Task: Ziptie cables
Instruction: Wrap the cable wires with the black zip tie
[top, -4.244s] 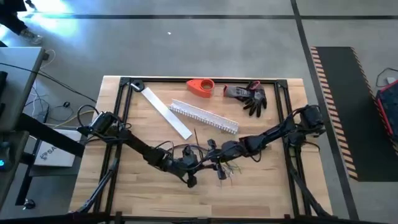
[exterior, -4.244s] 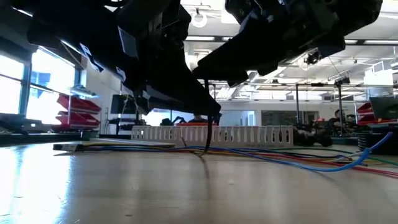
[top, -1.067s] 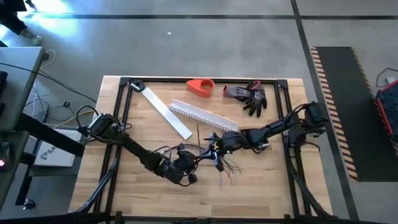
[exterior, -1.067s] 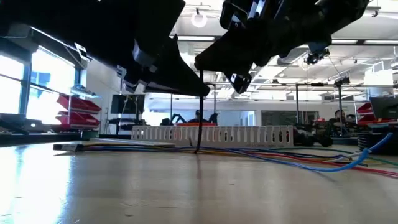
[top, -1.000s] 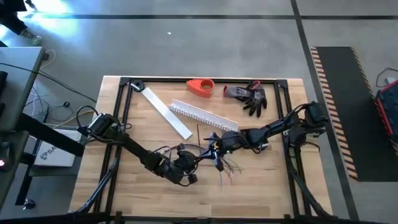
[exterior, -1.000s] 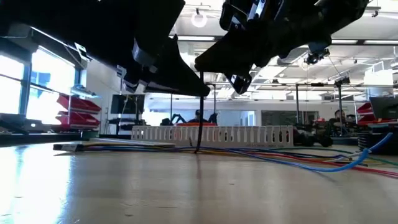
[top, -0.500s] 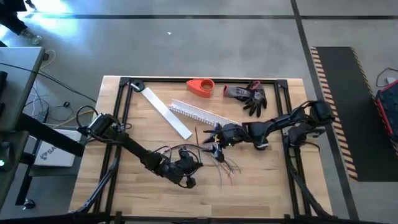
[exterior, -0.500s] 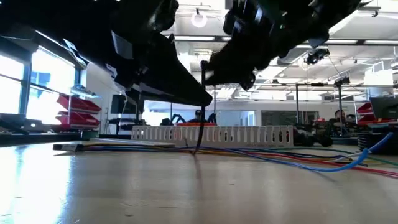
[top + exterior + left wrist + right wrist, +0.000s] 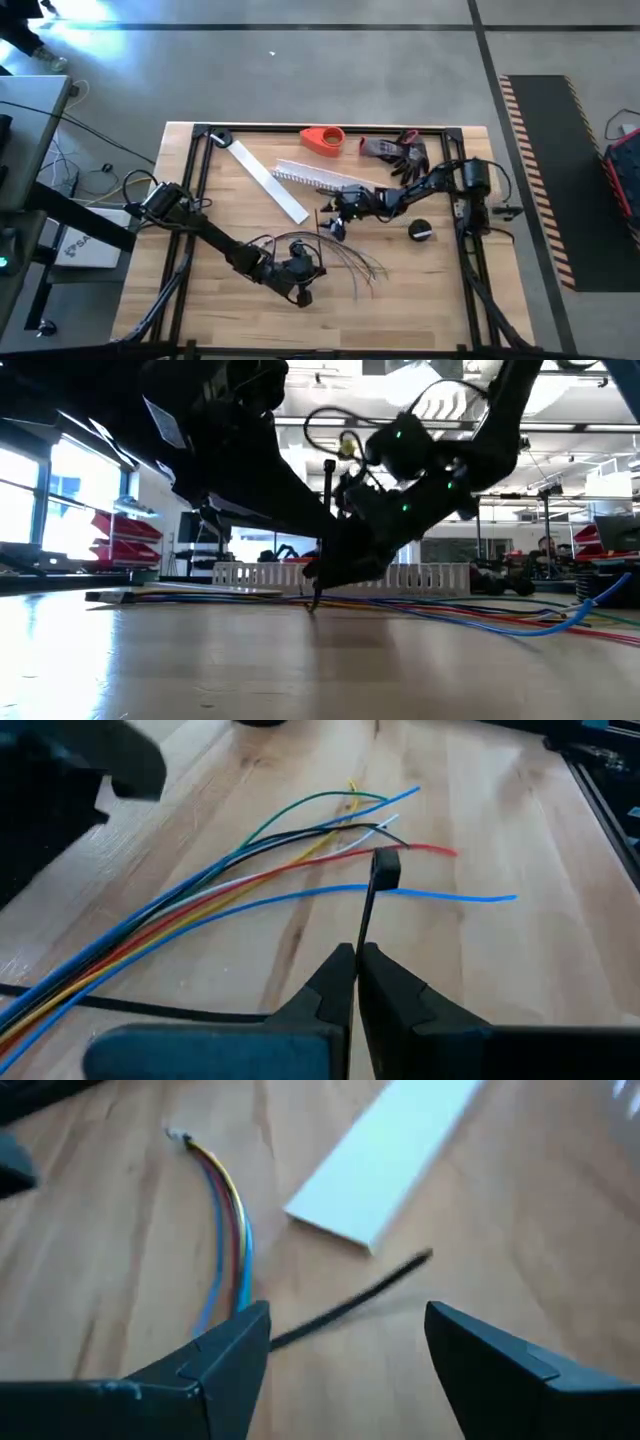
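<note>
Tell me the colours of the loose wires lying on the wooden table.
The thin loose wires are blue, red, yellow, green, white and black, clearest in the left wrist view.

On the table (image 9: 200, 300), the left gripper (image 9: 303, 293) sits by the cables (image 9: 355, 262). The right gripper (image 9: 333, 222) hovers below the white channel (image 9: 320, 178), beside the flat strip (image 9: 268, 180).

No legible text, label, brand, number or sign in any view.
</note>
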